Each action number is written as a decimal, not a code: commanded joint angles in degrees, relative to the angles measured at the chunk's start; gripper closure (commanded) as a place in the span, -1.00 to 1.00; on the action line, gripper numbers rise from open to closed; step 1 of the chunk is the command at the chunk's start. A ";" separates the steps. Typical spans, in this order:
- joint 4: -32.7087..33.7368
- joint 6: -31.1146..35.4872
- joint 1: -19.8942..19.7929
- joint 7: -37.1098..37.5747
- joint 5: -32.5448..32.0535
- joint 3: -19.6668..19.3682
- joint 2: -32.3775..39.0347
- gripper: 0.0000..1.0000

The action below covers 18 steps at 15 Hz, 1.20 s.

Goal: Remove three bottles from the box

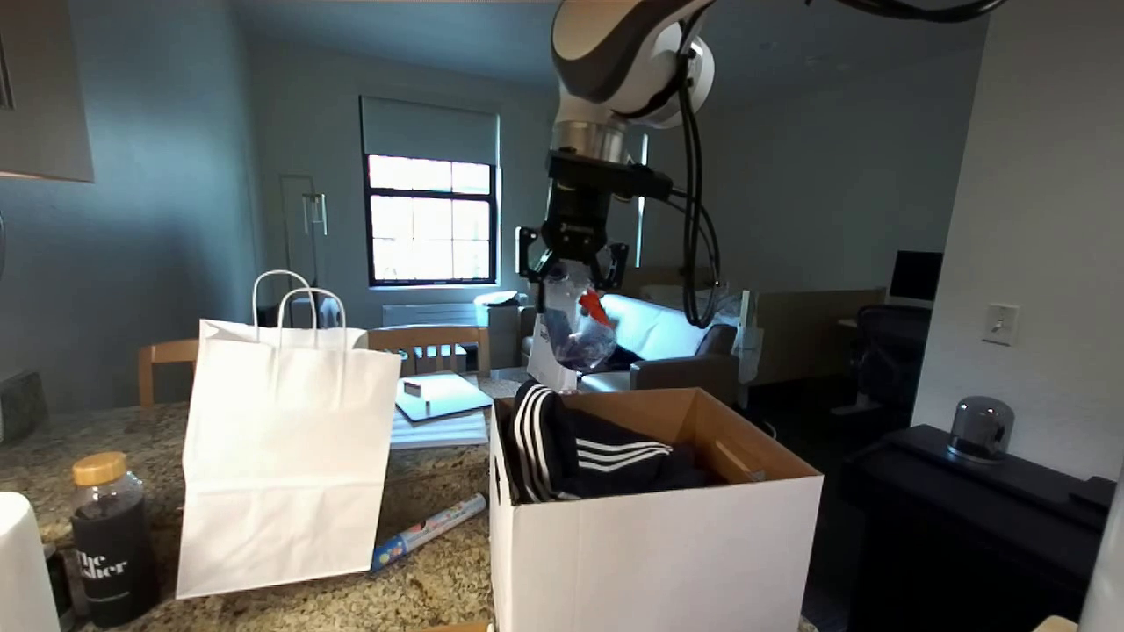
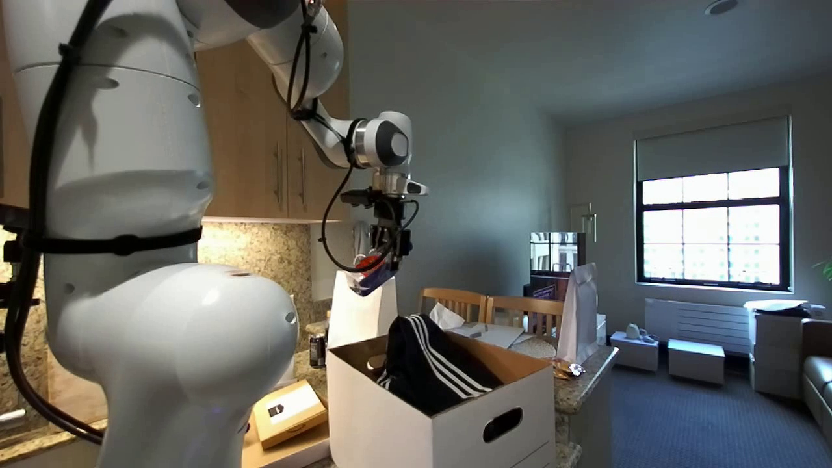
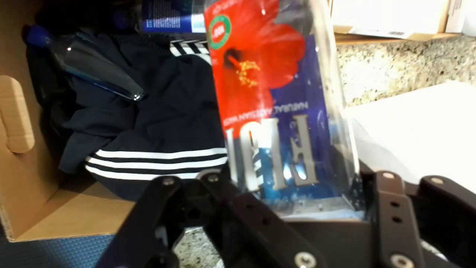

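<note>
In the wrist view my gripper (image 3: pixel 293 193) is shut on a clear bottle (image 3: pixel 275 93) with a blue label and red flower, its lettering upside down. Both exterior views show this bottle (image 1: pixel 575 333) hanging from the gripper (image 1: pixel 575 268), above the rim of the white box (image 1: pixel 659 562); the rim is apart from it. Inside the box, the wrist view shows a clear bottle (image 3: pixel 96 67) with a blue cap lying on a dark striped garment (image 3: pixel 167 104). Partly hidden behind the held bottle is a bottle with a blue label (image 3: pixel 167 16).
A white paper bag (image 1: pixel 290 456) with handles stands on the granite counter beside the box. Near it are a blue tube (image 1: pixel 430 531) and a dark jar with a wooden lid (image 1: pixel 114 544). A cardboard package (image 2: pixel 289 413) lies between the arm's base and the box.
</note>
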 commanded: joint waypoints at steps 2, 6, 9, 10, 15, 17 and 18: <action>4.26 0.89 3.44 6.28 -1.13 6.15 6.61 0.29; 9.69 2.16 8.26 12.05 -2.74 9.59 16.60 0.29; 14.95 1.08 12.59 14.67 -3.15 9.71 25.87 0.29; 16.88 0.39 14.18 15.38 -3.20 9.37 29.46 0.29; 25.04 -0.47 20.27 15.03 -2.07 6.52 45.27 0.29; 27.67 0.11 22.18 14.47 -1.65 5.62 50.17 0.29; 29.08 -0.16 22.85 14.23 -1.30 5.42 52.29 0.29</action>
